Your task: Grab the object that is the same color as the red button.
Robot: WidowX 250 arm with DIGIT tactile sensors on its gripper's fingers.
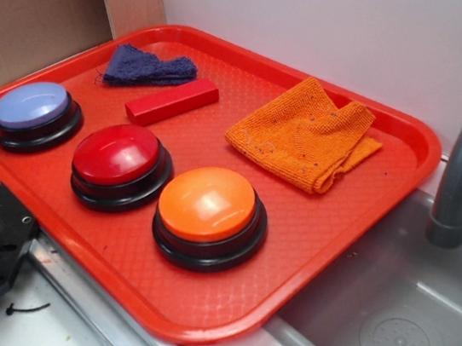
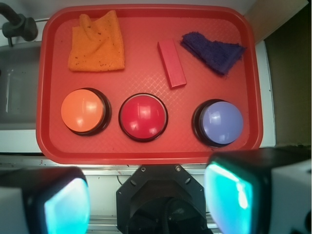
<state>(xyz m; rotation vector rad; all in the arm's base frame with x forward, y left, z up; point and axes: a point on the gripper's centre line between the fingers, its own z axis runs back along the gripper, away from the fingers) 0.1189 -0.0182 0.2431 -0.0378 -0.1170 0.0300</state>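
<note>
Red tray (image 2: 146, 151) on a counter beside a sink holds everything. Red block (image 2: 171, 64) lies flat, untouched, behind the red button (image 2: 144, 117) and just beside the dark blue cloth scrap (image 2: 214, 52). Orange button (image 2: 84, 110), lavender-blue button (image 2: 220, 122) and orange cloth (image 2: 96, 43) surround them. Gripper (image 2: 146, 202) is spread, empty, well short of the tray. Approach and grasp remain.
</note>
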